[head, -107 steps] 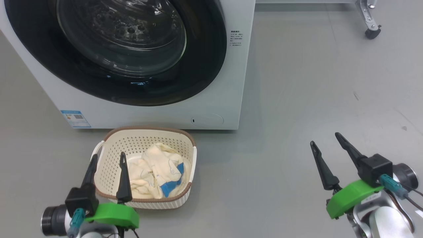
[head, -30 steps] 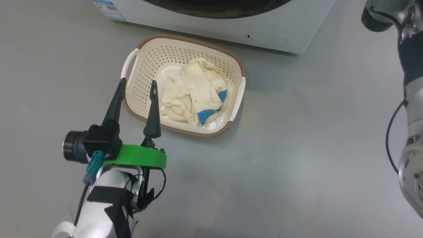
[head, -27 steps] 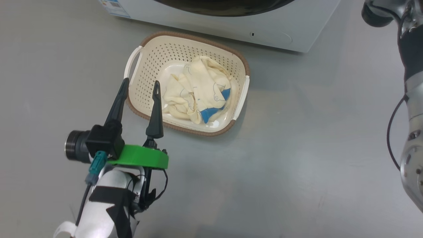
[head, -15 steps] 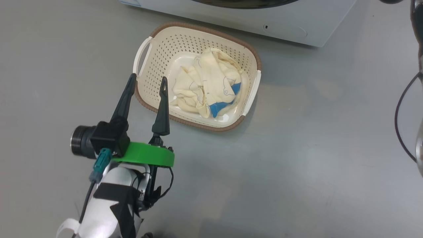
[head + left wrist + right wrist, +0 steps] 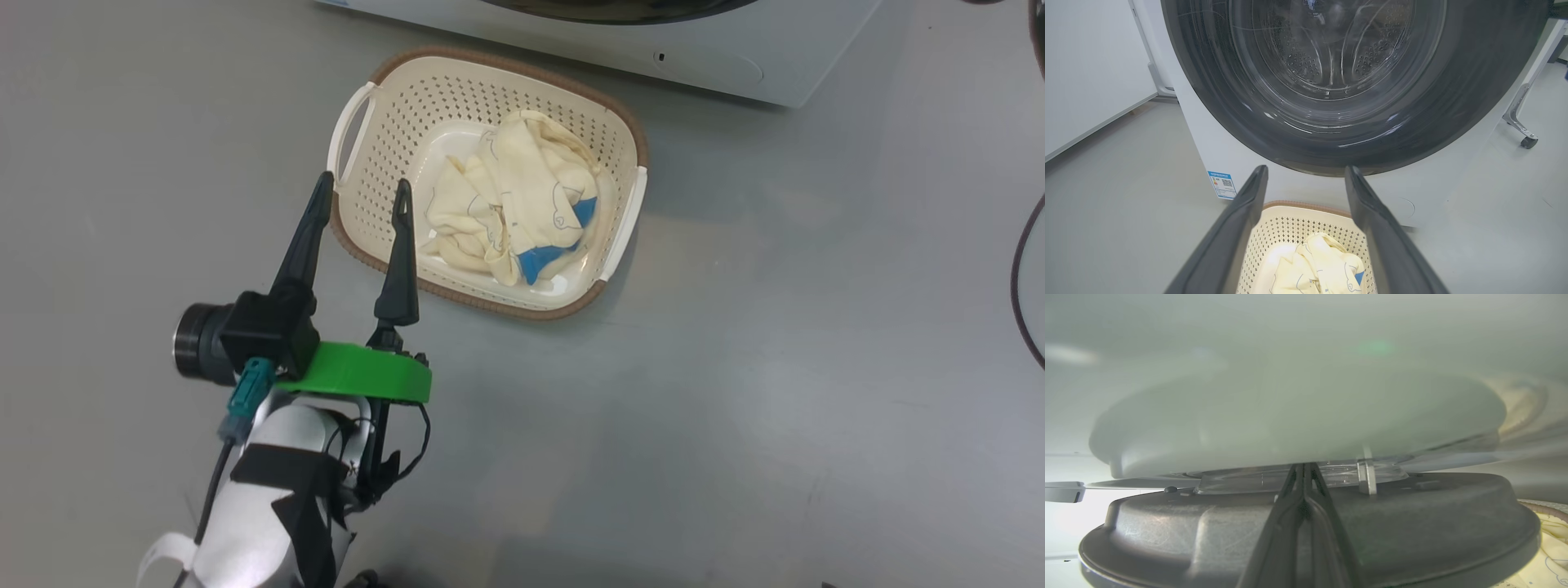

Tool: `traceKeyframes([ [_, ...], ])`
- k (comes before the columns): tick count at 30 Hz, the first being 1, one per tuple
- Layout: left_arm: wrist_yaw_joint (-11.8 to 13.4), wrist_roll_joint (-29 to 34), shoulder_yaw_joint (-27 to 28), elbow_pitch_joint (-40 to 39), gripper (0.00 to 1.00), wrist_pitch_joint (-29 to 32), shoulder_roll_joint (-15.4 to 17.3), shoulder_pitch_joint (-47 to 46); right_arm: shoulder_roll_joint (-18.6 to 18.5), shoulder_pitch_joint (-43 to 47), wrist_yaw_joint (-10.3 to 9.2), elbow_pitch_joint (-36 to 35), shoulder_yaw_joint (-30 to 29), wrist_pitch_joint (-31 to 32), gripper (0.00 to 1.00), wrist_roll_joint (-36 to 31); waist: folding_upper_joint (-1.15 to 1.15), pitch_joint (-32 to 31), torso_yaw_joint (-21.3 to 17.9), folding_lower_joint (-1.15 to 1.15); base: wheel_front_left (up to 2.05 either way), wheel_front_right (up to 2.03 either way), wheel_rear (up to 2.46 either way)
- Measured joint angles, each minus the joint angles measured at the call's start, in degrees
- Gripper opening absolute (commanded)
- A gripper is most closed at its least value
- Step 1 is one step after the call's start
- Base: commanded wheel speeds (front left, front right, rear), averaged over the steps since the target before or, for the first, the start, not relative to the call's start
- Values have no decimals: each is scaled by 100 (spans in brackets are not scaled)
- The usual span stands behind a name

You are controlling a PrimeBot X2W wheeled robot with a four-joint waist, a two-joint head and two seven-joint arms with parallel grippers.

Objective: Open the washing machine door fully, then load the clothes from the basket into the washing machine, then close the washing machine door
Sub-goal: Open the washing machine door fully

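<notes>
The cream basket [image 5: 382, 147] sits on the grey floor before the white washing machine [image 5: 735, 41], with cream and blue clothes [image 5: 514, 196] bunched inside. My left gripper [image 5: 363, 181] hovers open at the basket's left end, one finger over its rim and the other over the floor. From the left wrist, this gripper [image 5: 1306, 168] points at the washing machine door [image 5: 1208, 102], above the basket [image 5: 1306, 205] and the clothes [image 5: 1314, 265]. My right gripper [image 5: 1303, 465] is shut, with its tips in the narrow gap between the dark door [image 5: 1412, 522] and the pale machine front [image 5: 1290, 396].
A blue label [image 5: 1223, 184] marks the machine's lower left front. A metal leg on a caster [image 5: 1529, 142] stands to the machine's right, and a white wall panel [image 5: 1086, 61] to its left. My right arm's cable [image 5: 1024, 269] hangs at the head view's right edge.
The head camera has tilted down and turned, so the basket has drifted right in the picture. My right gripper, open seconds ago, is now shut at the door. The left gripper stays open.
</notes>
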Motion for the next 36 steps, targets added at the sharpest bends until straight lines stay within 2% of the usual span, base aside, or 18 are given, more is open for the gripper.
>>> traceKeyframes([
  [12, 52, -54, -51, 2, 100, 0, -1, 0, -2, 266, 0, -328, 162, 750, 0, 169, 0, -73, -75, 0, 0, 0, 0],
  [27, 51, -102, -9, 12, 100, 0, -1, 30, 69, 1295, 0, -1508, 534, 1770, 0, 665, 0, -318, -144, 0, 0, 0, 0],
  [36, 0, -100, -10, 13, 100, 0, 0, 236, 96, 2025, 0, -2192, 927, 2012, 0, 1247, 0, -532, -153, 0, 0, 0, 0],
])
